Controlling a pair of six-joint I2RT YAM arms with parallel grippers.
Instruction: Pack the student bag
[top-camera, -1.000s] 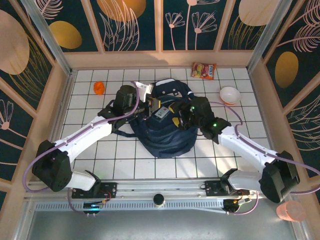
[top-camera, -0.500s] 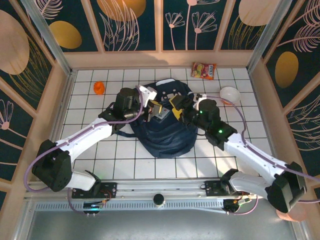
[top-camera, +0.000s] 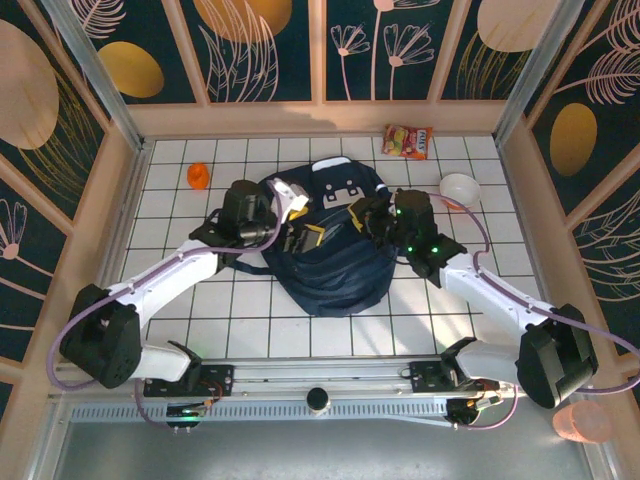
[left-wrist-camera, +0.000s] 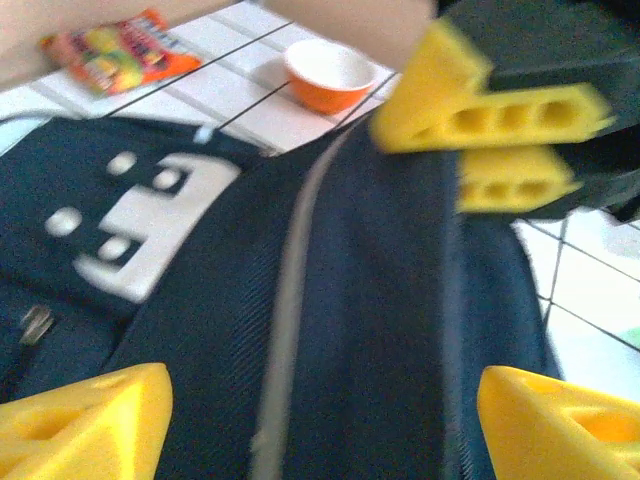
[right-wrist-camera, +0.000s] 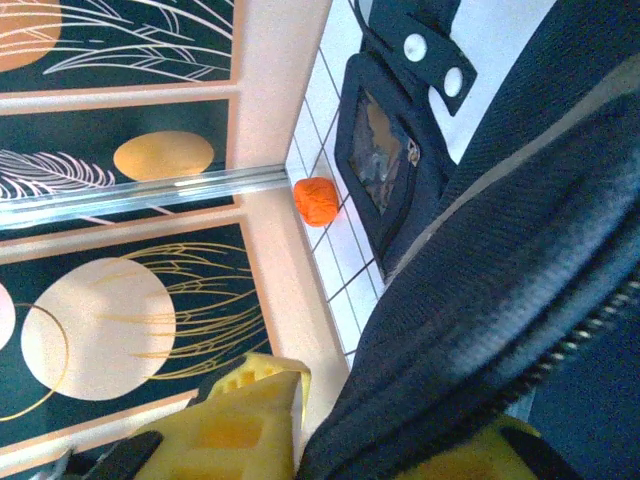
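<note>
Occlusions and crops, this moment.
Left wrist view is soft with blur: left gripper (left-wrist-camera: 330, 425) fingertips are cropped by the bottom edge, snack packet (left-wrist-camera: 115, 48) print is unreadable, and the student bag (left-wrist-camera: 380, 320) runs past the frame. Right wrist view: right gripper (right-wrist-camera: 365, 440) is cropped at the bottom, its pads buried by the bag's zip rim clamped between them. Top view: only the ends of the bag's opening are hidden under both grippers.

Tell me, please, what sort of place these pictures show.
Probably a robot test cell, not a classroom: a white gridded tabletop, boxed in by leaf-printed wall panels on an aluminium frame, with a mounting rail at the near edge.
</note>
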